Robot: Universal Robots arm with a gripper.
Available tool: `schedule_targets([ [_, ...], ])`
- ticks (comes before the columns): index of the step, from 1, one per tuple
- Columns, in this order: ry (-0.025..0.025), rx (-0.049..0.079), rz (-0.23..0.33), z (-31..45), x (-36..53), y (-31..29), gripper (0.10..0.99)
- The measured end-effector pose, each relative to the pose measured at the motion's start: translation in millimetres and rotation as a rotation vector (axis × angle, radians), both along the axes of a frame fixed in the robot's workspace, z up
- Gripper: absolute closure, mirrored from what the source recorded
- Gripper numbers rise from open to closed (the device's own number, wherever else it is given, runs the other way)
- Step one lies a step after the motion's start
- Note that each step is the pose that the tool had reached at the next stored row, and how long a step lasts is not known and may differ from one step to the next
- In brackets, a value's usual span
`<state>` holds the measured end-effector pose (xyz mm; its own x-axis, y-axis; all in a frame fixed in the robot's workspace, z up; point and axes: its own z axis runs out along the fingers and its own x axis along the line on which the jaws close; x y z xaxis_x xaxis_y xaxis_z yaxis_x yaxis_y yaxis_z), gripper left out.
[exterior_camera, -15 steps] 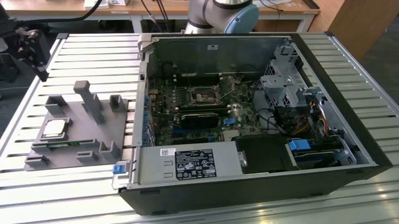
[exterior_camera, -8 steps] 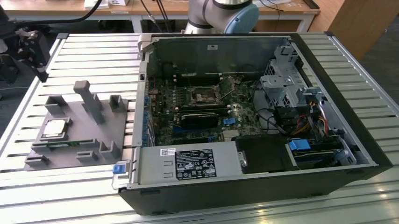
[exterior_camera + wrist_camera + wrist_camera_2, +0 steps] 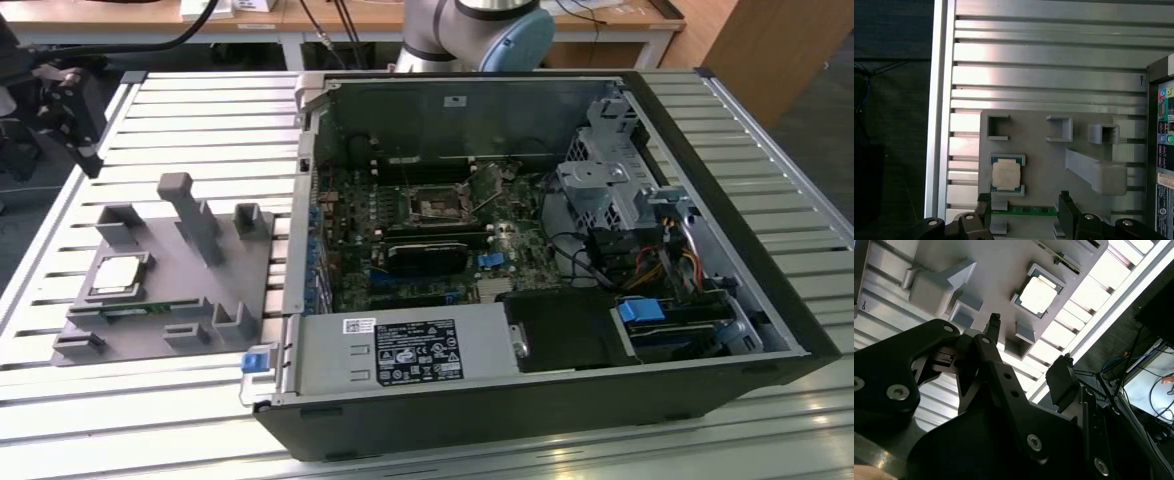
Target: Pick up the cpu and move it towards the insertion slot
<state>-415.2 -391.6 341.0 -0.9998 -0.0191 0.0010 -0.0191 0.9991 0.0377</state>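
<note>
Exterior view: a slatted metal worktop (image 3: 174, 120) carries a grey plastic tray (image 3: 200, 290) near its edge on the exterior view's left, and an open computer case (image 3: 747, 200) fills its middle and the exterior view's right. The cpu (image 3: 118, 275) lies flat in a recess of the tray, silver top up, on the side of the tray away from the case. A thin green memory strip (image 3: 134, 310) lies in the tray just beside it. The insertion slot (image 3: 438, 207) sits on the circuit board inside the case, a silvery frame around a dark centre, well apart from the cpu. The arm's pale blue joint (image 3: 514, 30) rises beyond the far edge of the worktop. In the first wrist view the pincer (image 3: 1025, 207) hangs over the tray with its two black fingers (image 3: 985, 205) spread apart and nothing between them but the memory strip below. The cpu (image 3: 1006, 175) rests in its recess near the fingertips, closer to one finger than to the other, and touches neither. In the second wrist view the pincer (image 3: 1031, 339) is likewise apart and bare, with the cpu (image 3: 1036, 295) in the tray beyond its tips.
</note>
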Motion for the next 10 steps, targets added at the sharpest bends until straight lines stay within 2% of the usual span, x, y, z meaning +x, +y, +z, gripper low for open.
schedule_targets([
  [10,0.0000,0.000,0.000,-2.5,-0.9,0.0,0.439],
])
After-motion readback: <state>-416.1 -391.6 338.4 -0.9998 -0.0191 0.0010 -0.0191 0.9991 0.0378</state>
